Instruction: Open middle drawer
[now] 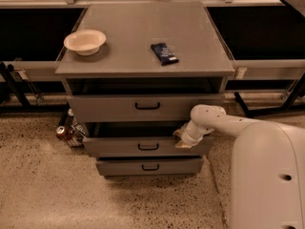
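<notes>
In the single camera view, the grey cabinet (143,66) filled the centre, with a pale bowl (85,41) at 10 o'clock on its top and a dark packet (164,53) toward 1 o'clock. The middle drawer (114,147) sat second of three. Its front stood a little forward of the top drawer (105,108), with a dark gap above it, so it looked partly open. The bottom drawer (119,166) sat below it.

The gripper (183,139) was at the middle drawer's upper right edge, at 3 o'clock from the small black handle (148,147) and clear of it. Whether the gripper was open or closed on that edge could not be told.

The main risk was judged to be the off-centre contact: a pull from the right end could skew the drawer on its runners and jam it. A weak hold on the thin edge might also slip off. The wrist (207,116) sat close to the top drawer's front and could knock it.
</notes>
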`<control>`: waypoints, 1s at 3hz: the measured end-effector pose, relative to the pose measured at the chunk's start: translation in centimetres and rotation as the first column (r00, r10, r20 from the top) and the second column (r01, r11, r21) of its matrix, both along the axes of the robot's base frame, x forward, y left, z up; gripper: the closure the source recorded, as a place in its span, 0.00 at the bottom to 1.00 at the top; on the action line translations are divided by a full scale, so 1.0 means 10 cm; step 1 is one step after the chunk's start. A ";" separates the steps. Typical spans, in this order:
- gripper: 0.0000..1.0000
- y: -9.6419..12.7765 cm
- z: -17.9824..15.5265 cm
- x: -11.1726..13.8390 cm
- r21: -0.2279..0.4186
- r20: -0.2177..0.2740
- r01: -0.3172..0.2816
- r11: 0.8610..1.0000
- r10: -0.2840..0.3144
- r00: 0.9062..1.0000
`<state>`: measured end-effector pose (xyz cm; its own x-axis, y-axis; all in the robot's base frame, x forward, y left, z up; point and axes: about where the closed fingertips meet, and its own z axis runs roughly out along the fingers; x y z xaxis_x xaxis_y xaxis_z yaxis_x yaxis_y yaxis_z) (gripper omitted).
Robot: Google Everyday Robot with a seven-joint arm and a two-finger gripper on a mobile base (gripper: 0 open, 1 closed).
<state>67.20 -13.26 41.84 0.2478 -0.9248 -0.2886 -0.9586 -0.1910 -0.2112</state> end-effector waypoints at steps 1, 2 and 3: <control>1.00 0.00 0.07 0.00 0.000 0.000 0.000 1.000 0.000 1.000; 0.74 0.00 0.10 0.00 0.000 0.000 0.000 1.000 0.000 1.000; 0.51 0.00 0.10 0.00 0.000 0.000 0.000 1.000 0.000 1.000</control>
